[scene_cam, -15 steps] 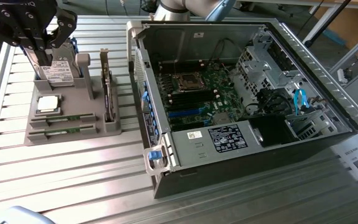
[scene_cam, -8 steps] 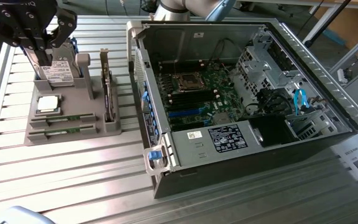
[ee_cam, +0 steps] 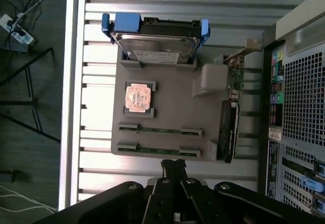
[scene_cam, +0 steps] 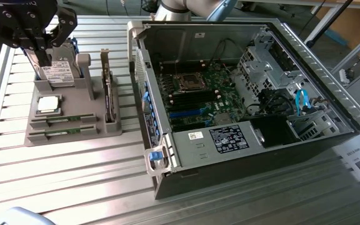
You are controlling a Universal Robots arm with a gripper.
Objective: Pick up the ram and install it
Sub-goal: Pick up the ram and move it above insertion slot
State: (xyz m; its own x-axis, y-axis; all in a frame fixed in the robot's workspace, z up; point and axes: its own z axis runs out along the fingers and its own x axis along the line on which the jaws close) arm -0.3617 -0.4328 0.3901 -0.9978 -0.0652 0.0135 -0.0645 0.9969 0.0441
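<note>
Two ram sticks lie side by side in slots of the grey holder [scene_cam: 64, 143]: one ram [scene_cam: 63, 121] and a second ram [scene_cam: 60, 133]. They are thin green strips, seen in the wrist view as a ram [ee_cam: 160, 130] and the ram beside it [ee_cam: 157, 151]. My gripper [scene_cam: 41, 52] hangs above the holder's near end, in front of the hard drive, well above the sticks. Its black fingers are shut with nothing between them. In the wrist view the gripper [ee_cam: 174, 169] points down just off the holder's edge nearest the rams.
The holder also carries a hard drive [scene_cam: 59, 72] in a blue frame, a square processor [scene_cam: 48, 104] and an upright expansion card [scene_cam: 109, 98]. An open computer case [scene_cam: 148, 84] lies on the exterior view's right, its motherboard [scene_cam: 196, 101] exposed. Slatted metal table [scene_cam: 73, 183] around.
</note>
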